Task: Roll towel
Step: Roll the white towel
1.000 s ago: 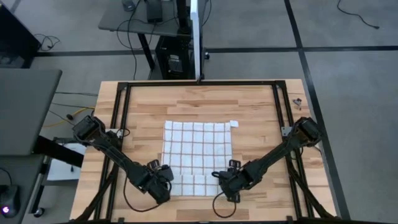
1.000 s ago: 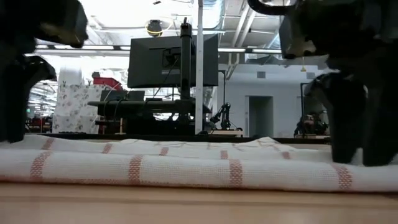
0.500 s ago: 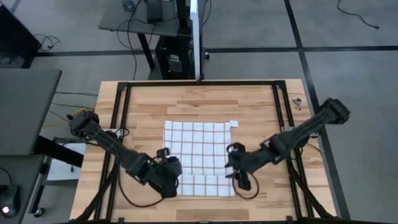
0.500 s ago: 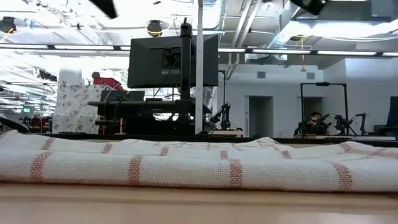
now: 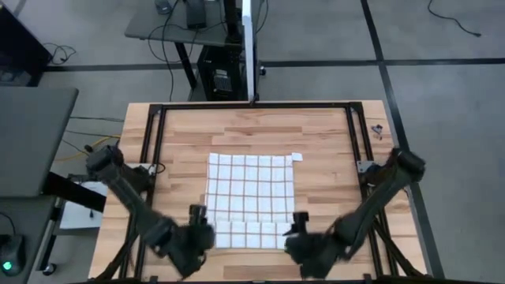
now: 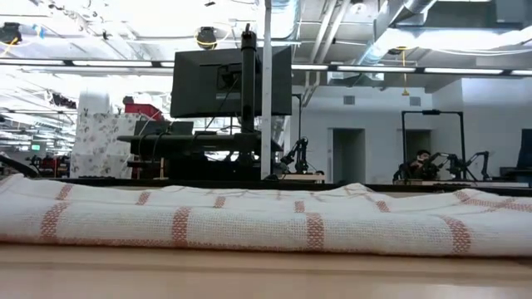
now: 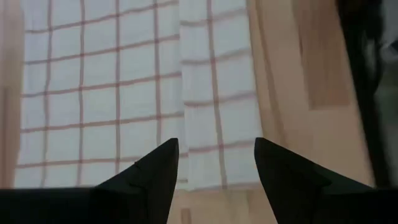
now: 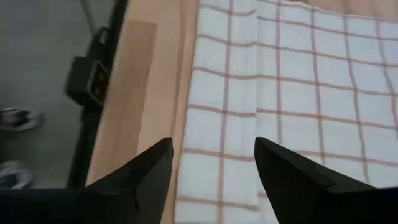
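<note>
Towel (image 5: 249,197) flat mid-desk (image 5: 323,138), near edge folded over, left hand (image 5: 195,233) open just off that fold's left end, right hand (image 5: 304,237) open off its right end

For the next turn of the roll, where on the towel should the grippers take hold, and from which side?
Probably the folded near edge of the towel, one end per gripper. That edge already lies doubled over as a thicker band across the towel's width, so it gives the fingers something to pinch. The left gripper and right gripper, both open, hang above its two ends; come down from above on the near side.
</note>
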{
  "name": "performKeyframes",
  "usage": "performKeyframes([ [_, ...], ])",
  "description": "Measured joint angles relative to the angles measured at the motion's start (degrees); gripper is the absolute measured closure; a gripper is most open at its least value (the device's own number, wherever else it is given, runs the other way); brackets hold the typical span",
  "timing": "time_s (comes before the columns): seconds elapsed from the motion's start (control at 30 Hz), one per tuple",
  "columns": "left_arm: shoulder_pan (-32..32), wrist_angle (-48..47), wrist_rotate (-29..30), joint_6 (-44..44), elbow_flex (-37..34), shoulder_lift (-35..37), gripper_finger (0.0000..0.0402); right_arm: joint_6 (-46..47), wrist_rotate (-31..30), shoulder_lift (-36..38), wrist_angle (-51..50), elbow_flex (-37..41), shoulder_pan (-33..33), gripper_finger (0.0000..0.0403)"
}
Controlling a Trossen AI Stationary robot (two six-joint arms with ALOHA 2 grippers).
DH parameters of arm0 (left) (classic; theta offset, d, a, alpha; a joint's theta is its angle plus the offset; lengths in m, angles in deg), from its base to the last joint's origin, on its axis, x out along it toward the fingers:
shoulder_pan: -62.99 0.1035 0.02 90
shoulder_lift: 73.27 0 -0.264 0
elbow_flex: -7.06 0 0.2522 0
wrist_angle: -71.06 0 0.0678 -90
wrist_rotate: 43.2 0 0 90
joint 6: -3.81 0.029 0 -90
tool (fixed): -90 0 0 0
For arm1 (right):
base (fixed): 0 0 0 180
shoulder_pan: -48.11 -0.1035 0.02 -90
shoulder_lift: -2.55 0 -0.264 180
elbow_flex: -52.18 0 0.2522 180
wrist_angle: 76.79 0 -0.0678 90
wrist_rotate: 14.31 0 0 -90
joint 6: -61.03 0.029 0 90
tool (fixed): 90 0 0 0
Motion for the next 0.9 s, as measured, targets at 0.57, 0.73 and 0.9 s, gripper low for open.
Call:
performKeyframes([
  [0.57, -4.4, 4.3, 3.9, -8.2, -0.1, -19.9, 0.0205, 10.6, -4.2, -16.1, -0.6, -3.5, 0.2, 0.0172],
  [0.73, -4.4, 4.3, 3.0, -9.2, 0.0, -22.8, 0.0205, 7.5, -4.2, -16.1, -0.5, -2.6, 0.1, 0.0172],
  [0.9, -3.3, 4.2, 2.4, -12.8, 0.0, -22.9, 0.0205, 4.4, -4.2, -16.1, 0.6, -2.6, 0.0, 0.0172],
])
